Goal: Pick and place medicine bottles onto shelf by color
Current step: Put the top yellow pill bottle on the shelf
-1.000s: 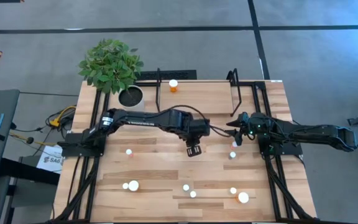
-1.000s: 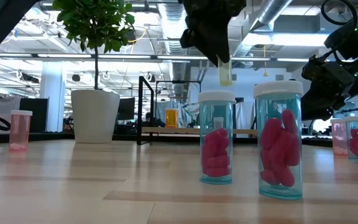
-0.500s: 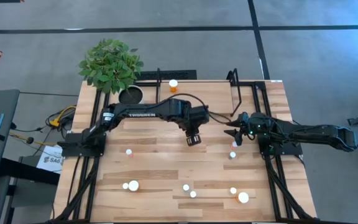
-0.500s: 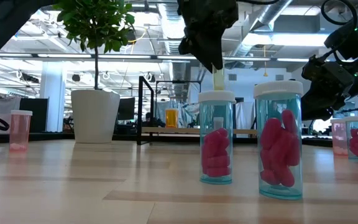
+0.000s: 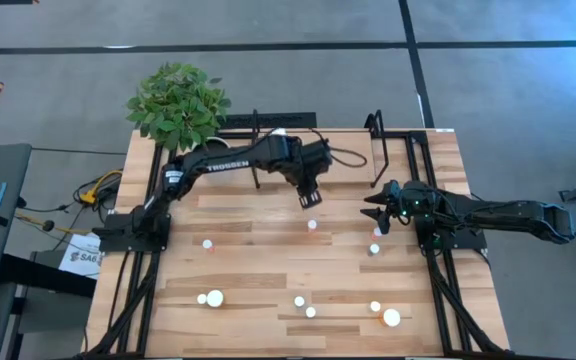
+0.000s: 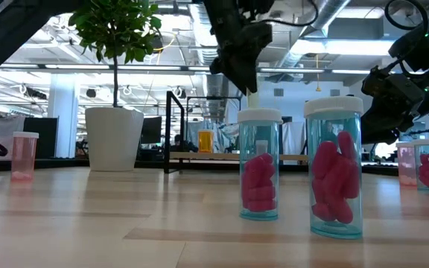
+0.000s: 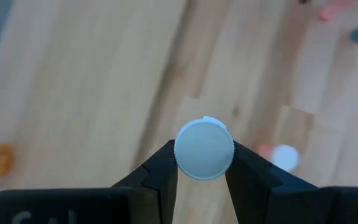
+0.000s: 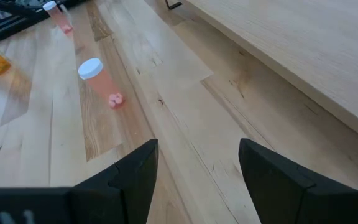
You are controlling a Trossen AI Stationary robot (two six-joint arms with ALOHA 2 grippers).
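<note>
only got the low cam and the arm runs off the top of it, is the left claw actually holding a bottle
observer: yes. The left wrist view shows the left claw shut on the white cap of a bottle.
operator: where is it over the table
observer: from above it hangs just in front of the shelf, about midway along it.
operator: and the right claw
observer: the right claw is open and empty, low over bare tabletop in front of the shelf's right end.
</note>
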